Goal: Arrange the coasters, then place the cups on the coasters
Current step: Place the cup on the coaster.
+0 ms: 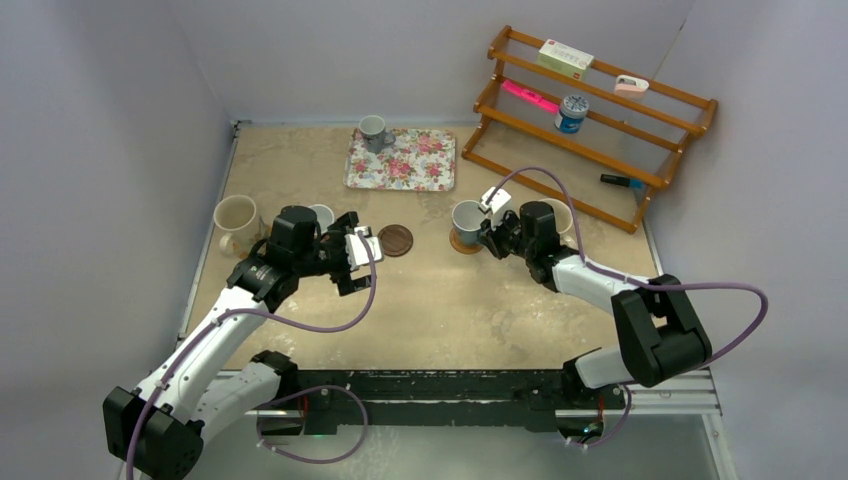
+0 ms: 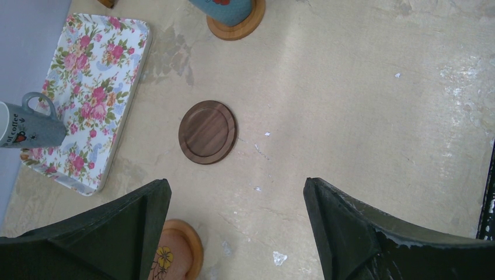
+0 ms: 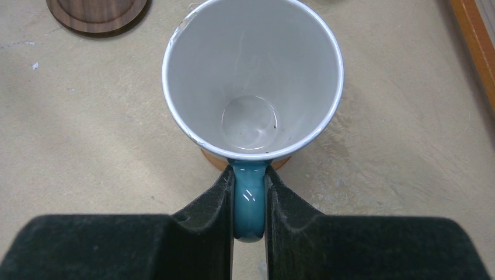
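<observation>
Right pincer [image 3: 249,178] is clamped tight on the teal handle of the light blue ceramic mug [image 3: 251,76], one finger on each side of the loop. That mug, white inside, stands upright on an orange-tan round coaster [image 3: 211,160], of which only a thin edge shows below the mug's body. The pair sits right of the middle of the worktop [image 1: 440,310].

Left pincer [image 2: 235,185] hangs above the worktop with its fingers wide apart and nothing between them. Just beyond it lies the dark brown wooden round coaster [image 2: 208,132], flat and bare, between the two arms. Beside the left finger a reddish-orange mug with a yellow flower [image 2: 165,259] sits on what looks like another orange-tan coaster [image 2: 196,245], though most of both is hidden.

The small grey-blue mug [image 2: 26,125] stands at a corner of the rectangular floral tray [image 2: 93,87] at the far side of the worktop. A large cream mug [image 1: 236,222] stands near the left edge. A second cream mug [image 1: 563,212] is half hidden behind the right arm.
</observation>
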`<state>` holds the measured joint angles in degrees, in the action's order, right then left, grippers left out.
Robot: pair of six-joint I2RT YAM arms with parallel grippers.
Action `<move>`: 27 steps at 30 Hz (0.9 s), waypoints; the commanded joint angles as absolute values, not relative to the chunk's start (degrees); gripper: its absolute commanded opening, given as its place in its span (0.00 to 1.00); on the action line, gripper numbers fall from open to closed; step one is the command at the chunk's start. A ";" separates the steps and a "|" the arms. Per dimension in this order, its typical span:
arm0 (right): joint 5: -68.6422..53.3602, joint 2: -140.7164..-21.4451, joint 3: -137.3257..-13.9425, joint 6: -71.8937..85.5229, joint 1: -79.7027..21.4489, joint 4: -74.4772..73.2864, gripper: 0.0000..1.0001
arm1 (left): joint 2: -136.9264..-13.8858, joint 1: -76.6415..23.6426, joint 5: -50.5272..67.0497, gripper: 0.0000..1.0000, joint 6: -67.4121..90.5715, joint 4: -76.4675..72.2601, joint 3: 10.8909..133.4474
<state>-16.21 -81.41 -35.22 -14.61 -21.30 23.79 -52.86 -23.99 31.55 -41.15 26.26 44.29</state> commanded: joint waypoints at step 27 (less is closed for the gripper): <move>-17.32 -79.66 -37.27 -17.40 -21.08 23.64 0.50 | -52.56 -23.46 33.49 0.90 -41.77 26.19 44.83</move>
